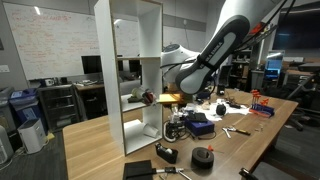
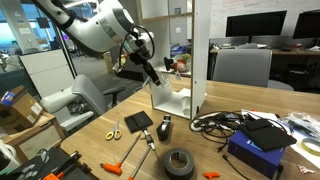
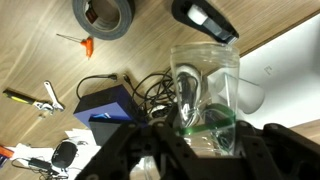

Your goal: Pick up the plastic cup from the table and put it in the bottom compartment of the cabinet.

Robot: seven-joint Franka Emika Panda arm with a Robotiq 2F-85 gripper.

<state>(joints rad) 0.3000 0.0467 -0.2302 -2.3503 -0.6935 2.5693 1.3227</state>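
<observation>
The gripper is clenched on the cup. In the wrist view its dark fingers come up from 6 o'clock on either side of the clear cup, which stands upright between them. The exact pad contact is blurred. The cup is off the table, and the things below show through its wall.

In both exterior views the gripper hangs by the open side of the white cabinet, at its lower half and above the table top. The clear cup is too faint to pick out there, and I cannot tell whether it is already inside a compartment.

Seen from the wrist, a white cabinet surface lies at 3 o'clock of the cup. A black tool lies at 12 o'clock, close to the cup's rim in that view. A roll of grey tape is at 11 o'clock, with an orange-handled hex key at 10 o'clock, further out. A tangle of cables sits just beside the cup at 9 o'clock, partly seen through it, and it touches a blue box beyond. Small hand tools lie near the left edge at 9 o'clock.

In an exterior view the tape, cables and blue box are on the table in front of the cabinet, at 5 o'clock of the gripper.
</observation>
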